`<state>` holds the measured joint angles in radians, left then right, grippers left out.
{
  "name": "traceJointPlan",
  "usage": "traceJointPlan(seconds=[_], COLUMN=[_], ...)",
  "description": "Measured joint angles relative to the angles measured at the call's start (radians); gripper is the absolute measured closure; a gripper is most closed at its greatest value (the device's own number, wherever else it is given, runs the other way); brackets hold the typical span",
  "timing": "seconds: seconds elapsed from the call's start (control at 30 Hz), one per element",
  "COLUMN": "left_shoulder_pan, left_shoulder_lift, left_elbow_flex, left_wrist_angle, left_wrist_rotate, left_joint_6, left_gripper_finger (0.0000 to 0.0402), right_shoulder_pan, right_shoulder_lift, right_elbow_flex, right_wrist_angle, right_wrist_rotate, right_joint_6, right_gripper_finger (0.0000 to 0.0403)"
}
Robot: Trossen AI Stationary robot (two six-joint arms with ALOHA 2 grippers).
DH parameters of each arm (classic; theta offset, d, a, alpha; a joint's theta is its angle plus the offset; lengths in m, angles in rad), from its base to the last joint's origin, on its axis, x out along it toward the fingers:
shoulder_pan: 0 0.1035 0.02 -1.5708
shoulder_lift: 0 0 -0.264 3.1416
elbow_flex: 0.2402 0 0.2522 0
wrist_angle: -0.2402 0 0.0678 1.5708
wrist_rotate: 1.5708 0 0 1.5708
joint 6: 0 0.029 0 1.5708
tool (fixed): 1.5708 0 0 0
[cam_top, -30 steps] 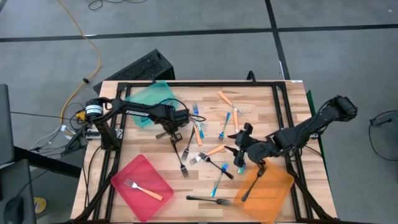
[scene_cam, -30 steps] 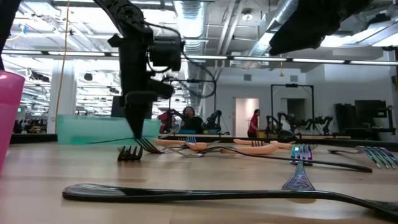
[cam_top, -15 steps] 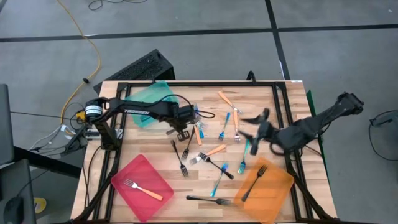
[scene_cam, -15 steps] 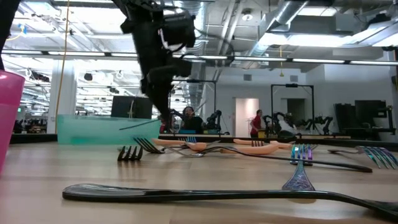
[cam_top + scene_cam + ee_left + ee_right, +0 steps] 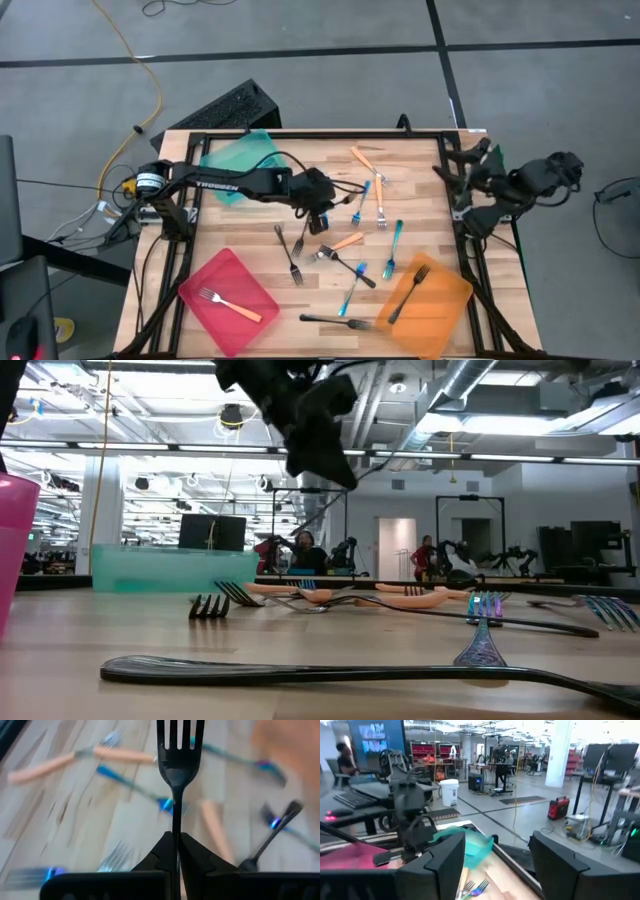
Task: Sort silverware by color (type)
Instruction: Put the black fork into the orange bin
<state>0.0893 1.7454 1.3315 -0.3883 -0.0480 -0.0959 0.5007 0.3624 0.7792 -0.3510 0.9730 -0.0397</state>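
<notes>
Two dark, near-black jointed arms. The left arm carries white lettering along its link, a silver-ringed base joint with a yellow tag, and thin black cables looping beside it. Right arm all dark, blocky.

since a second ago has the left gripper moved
Yes. In the high view the left gripper, shut on a black fork, has carried away from the teal tray toward the table's middle.

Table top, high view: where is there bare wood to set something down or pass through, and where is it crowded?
Bare wood lies between the teal tray and the red tray, and along the far edge right of the teal tray. The middle is crowded with scattered forks, where the left pincer carries a black fork.
</notes>
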Motion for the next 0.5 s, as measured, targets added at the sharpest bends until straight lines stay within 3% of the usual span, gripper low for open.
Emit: traceJointPlan(seconds=[0.27,0.5], left_shoulder_pan=[-0.052,-0.118], left_shoulder_lift=[0.000,0.016], left_elbow_flex=[0.000,0.000], left_wrist_angle=[0.351,0.704], left_wrist_rotate=[0.052,0.069], left_joint_6=[0.000,0.016], left_gripper_finger=[0.0401,0.0401], right_shoulder_pan=[0.000,0.001], right_shoulder_lift=[-0.109,-0.108], right_elbow_flex=[0.000,-0.001], right_wrist_angle=[-0.165,-0.172], right_wrist_rotate=[-0.001,-0.002], right_joint_6=[0.162,0.167], right_gripper_finger=[0.0161,0.0161])
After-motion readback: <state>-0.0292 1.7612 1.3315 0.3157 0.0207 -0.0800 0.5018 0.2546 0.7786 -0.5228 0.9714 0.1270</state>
